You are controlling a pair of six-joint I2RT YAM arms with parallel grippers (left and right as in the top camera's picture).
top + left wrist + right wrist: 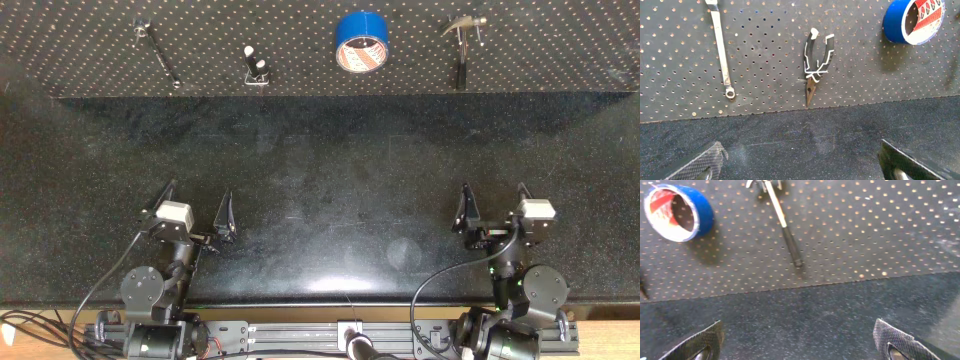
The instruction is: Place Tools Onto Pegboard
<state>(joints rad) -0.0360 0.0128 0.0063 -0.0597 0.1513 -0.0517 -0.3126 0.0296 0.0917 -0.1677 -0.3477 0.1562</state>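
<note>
Backing the black mat (320,170), the pegboard (560,50) holds blue tape (355,24); left claw (197,208) and right claw (495,205) spread.

light: even, overhead | shadows: soft, beneath blue tape (893,27) | mat (330,180): faint sheen

A: Any writing you can read here?
B: None. The blue tape roll (894,26) carries a red-and-white label (929,16) inside its core, but the print is too small to read.
</note>
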